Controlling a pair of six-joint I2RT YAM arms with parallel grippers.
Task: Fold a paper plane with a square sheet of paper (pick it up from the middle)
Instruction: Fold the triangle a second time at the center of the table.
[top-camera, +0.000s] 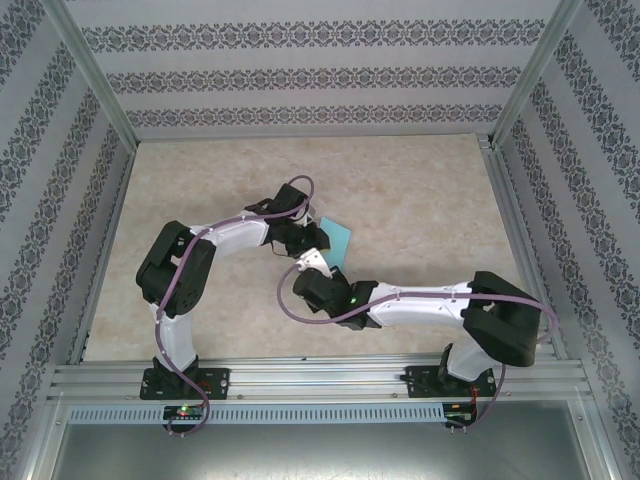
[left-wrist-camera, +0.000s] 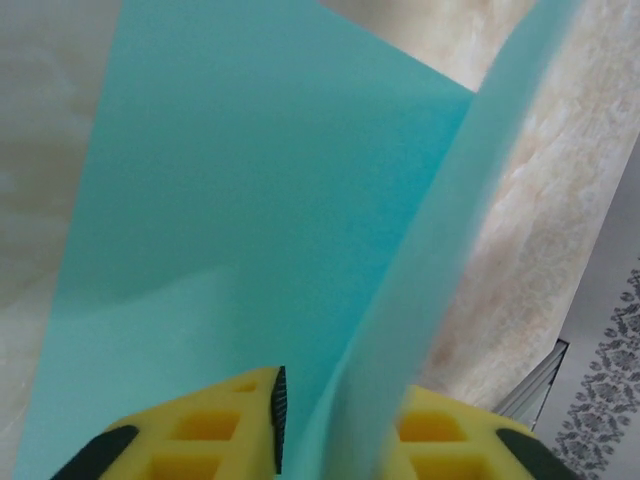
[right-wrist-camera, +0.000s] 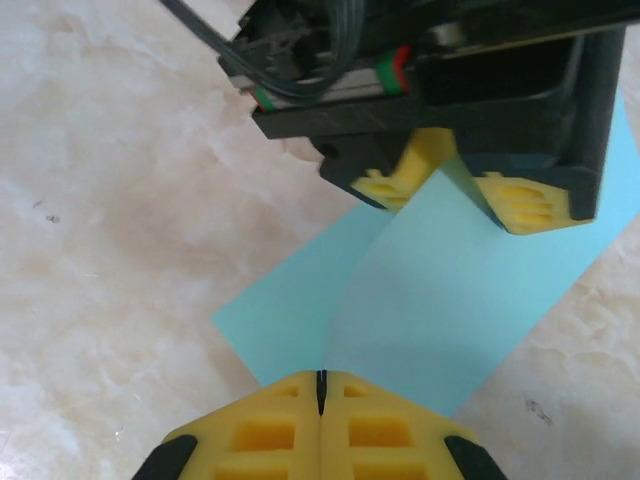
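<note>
**Overhead view:** Both arms bend inward, elbows out, and meet over the middle of the worktop (top-camera: 430, 190). The left pincer (top-camera: 308, 236) and right pincer (top-camera: 318, 260) sit nose to nose at the left side of a turquoise sheet of paper (top-camera: 338, 238). The sheet lies well clear of every worktop edge.

**Left wrist camera:** The view runs along the sheet (left-wrist-camera: 250, 200). One part lies flat, and another rises as a curling flap between the yellow fingers (left-wrist-camera: 225, 435) of the left pincer (left-wrist-camera: 340, 432). The jaws stand narrowly apart, too wide to be nipping so thin a leaf.

**Right wrist camera:** The right pincer (right-wrist-camera: 320, 385) is closed tight, its fingers meeting on the near edge of the sheet (right-wrist-camera: 450, 300). A pale ridge starts there and runs to the left pincer (right-wrist-camera: 455, 185) opposite, which tilts steeply down.

The paper looks featherlight, limp and smooth, and easy to crease or tear. It probably cannot be scooped flat off the worktop. The raised ridge near its middle seems the sensible place to pinch, and gently.
</note>
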